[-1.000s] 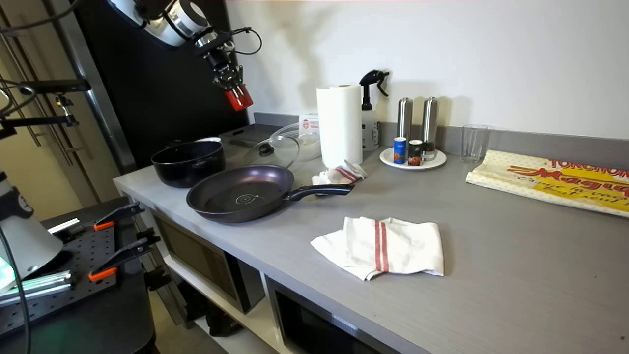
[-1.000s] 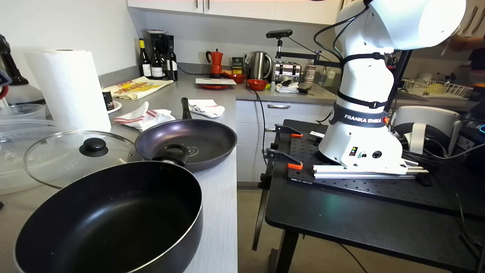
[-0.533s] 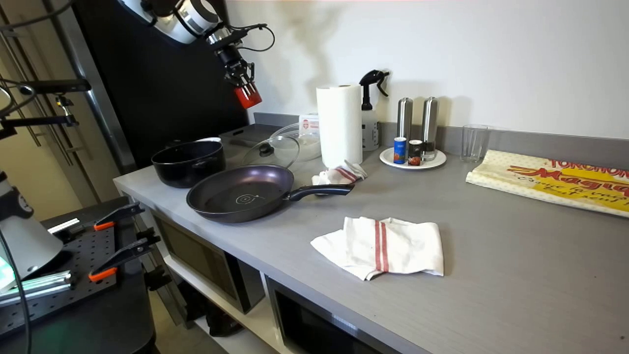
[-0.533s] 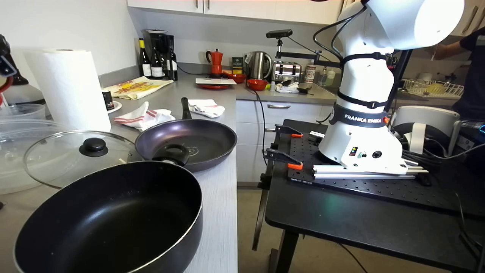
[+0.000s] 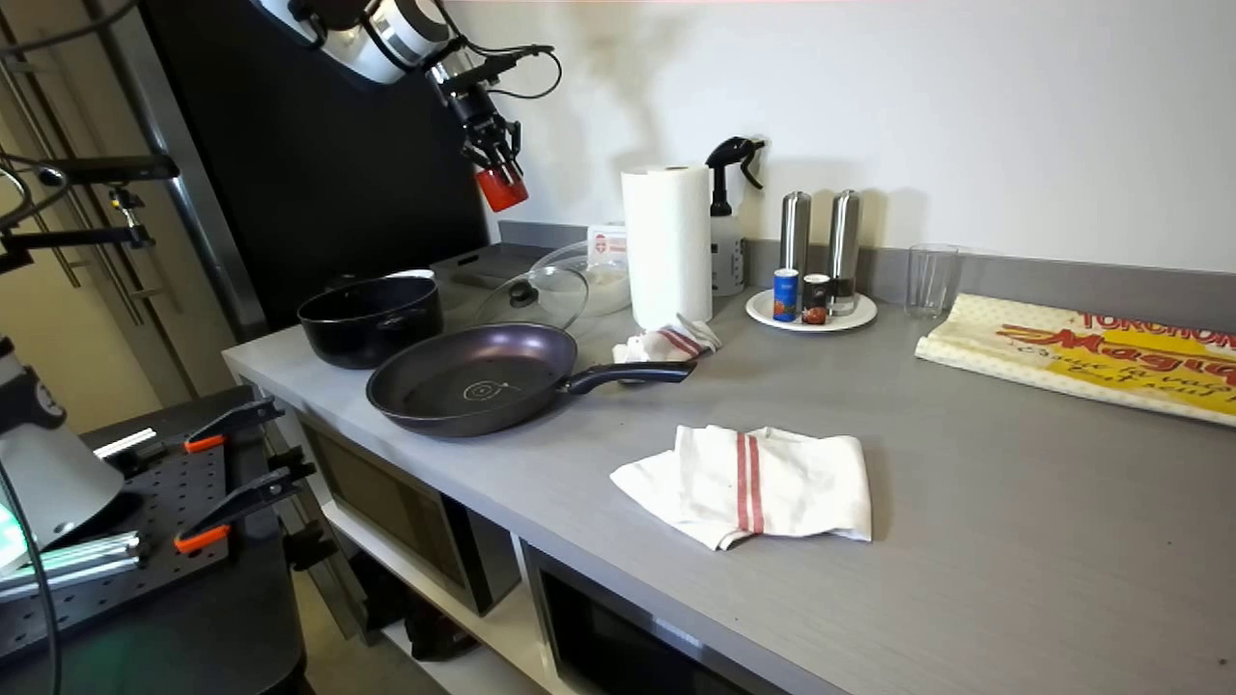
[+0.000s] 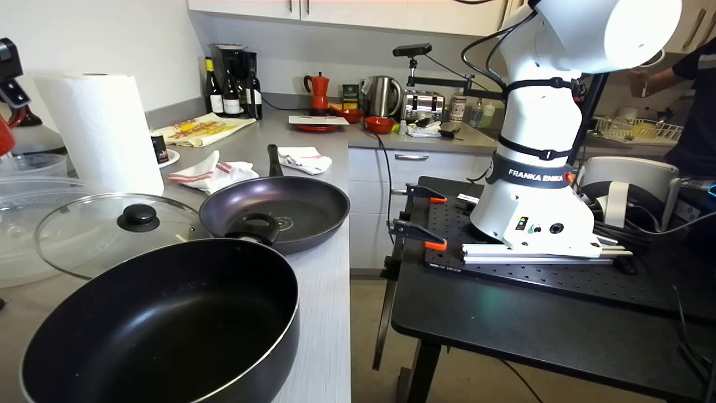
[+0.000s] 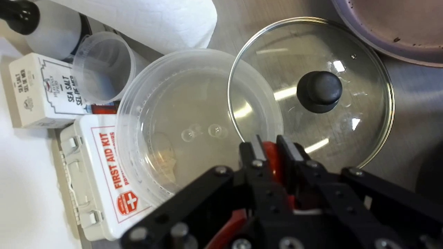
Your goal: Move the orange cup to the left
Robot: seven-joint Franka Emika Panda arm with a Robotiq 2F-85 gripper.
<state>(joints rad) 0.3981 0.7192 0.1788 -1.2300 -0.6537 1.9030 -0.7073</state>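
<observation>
My gripper (image 5: 500, 170) is shut on the orange cup (image 5: 503, 192), a small red-orange cup held tilted in the air above the far end of the counter. In the wrist view the gripper (image 7: 269, 141) has its two fingers on either side of the cup's wall (image 7: 273, 157); much of the cup is hidden behind the fingers. In an exterior view part of the cup (image 6: 4, 137) shows at the left edge, under the gripper's black parts. The cup is above the area of the glass lid and the clear plastic tub.
Below are a glass lid (image 7: 320, 90), a clear tub (image 7: 193, 103) and a first aid kit (image 7: 100, 180). A black pot (image 5: 372, 347) and a frying pan (image 5: 473, 410) stand near the counter edge. A paper towel roll (image 5: 668, 251) and a spray bottle (image 5: 727, 256) stand by the wall.
The gripper has moved with the cup to the right in an exterior view, toward the paper towel roll. The cup stays in its grip. The things on the counter have not moved.
</observation>
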